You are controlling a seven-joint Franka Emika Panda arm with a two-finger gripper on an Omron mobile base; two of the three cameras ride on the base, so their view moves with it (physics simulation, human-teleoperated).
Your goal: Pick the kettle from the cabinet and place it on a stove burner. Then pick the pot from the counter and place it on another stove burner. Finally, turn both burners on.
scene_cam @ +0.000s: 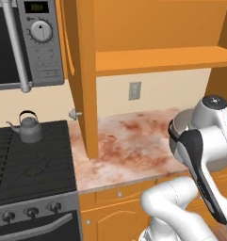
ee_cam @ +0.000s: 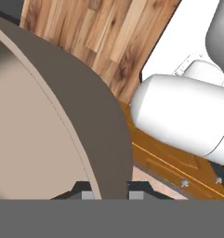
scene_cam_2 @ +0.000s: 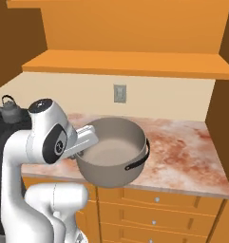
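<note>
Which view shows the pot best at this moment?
The right base view: the pot shows whole, lifted at the counter's front edge. The left base view catches a sliver of its rim behind the arm; the hand view shows its wall between the gripper tips.

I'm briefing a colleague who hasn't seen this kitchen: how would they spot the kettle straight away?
Start at the black cooktop under the microwave, left of the marbled counter. On its back right burner stands the kettle, small and dark grey. Its tall arched loop handle, curved spout and knobbed lid set it apart from the wide, open, straight-sided pot.
</note>
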